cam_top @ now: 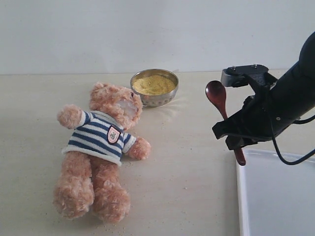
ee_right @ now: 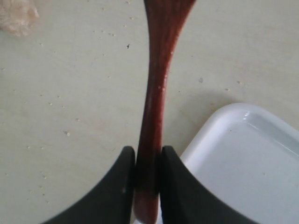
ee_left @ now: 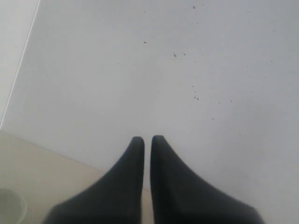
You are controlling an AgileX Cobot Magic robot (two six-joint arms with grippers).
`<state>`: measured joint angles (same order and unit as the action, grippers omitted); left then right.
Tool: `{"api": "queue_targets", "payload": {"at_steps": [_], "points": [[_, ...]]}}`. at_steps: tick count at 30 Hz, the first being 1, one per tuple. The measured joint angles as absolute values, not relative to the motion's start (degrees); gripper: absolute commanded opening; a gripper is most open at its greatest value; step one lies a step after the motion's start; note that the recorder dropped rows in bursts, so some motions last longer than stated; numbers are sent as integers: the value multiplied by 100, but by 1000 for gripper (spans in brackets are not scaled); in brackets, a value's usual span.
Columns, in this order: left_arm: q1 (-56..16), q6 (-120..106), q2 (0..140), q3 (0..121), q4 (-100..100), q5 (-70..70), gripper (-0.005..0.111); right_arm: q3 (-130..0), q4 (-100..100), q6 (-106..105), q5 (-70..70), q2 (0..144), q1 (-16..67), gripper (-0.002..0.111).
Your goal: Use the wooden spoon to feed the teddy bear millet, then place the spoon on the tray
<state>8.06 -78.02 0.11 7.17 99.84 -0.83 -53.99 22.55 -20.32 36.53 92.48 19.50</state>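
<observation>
The teddy bear [cam_top: 106, 135] lies on its back on the beige table, head towards the metal bowl of millet [cam_top: 153, 84]. Right of both, my right gripper [cam_top: 228, 130] is shut on the handle of the wooden spoon [cam_top: 216, 96] and holds it above the table, bowl end up and no grains visible in it. The handle's end hangs over the tray's [cam_top: 280, 201] far-left corner. In the right wrist view the gripper [ee_right: 147, 151] clamps the spoon [ee_right: 156, 93] beside the tray's corner [ee_right: 247, 158]. My left gripper [ee_left: 146, 140] is shut on nothing, out of the exterior view.
Stray grains dot the table around the bear's feet [cam_top: 106, 223] and under the spoon [ee_right: 67, 134]. A tuft of the bear's fur [ee_right: 16, 16] shows at the edge of the right wrist view. A pale wall stands behind the table.
</observation>
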Motion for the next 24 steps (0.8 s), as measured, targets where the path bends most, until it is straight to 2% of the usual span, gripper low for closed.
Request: {"api": "queue_targets", "payload": {"at_steps": [18, 20, 23, 24], "points": [[806, -7802, 11, 717, 9736, -107, 5, -5399, 2364, -2078, 3827, 9248, 1950, 0], [806, -7788, 11, 717, 8658, -152, 5, -5399, 2364, -2093, 3897, 9248, 1950, 0], [806, -7788, 11, 717, 3356, -218, 5, -5399, 2364, -2093, 3868, 9248, 1950, 0], [806, -7788, 11, 717, 2663, -207, 5, -5399, 2364, -2093, 3868, 9248, 1950, 0]]}}
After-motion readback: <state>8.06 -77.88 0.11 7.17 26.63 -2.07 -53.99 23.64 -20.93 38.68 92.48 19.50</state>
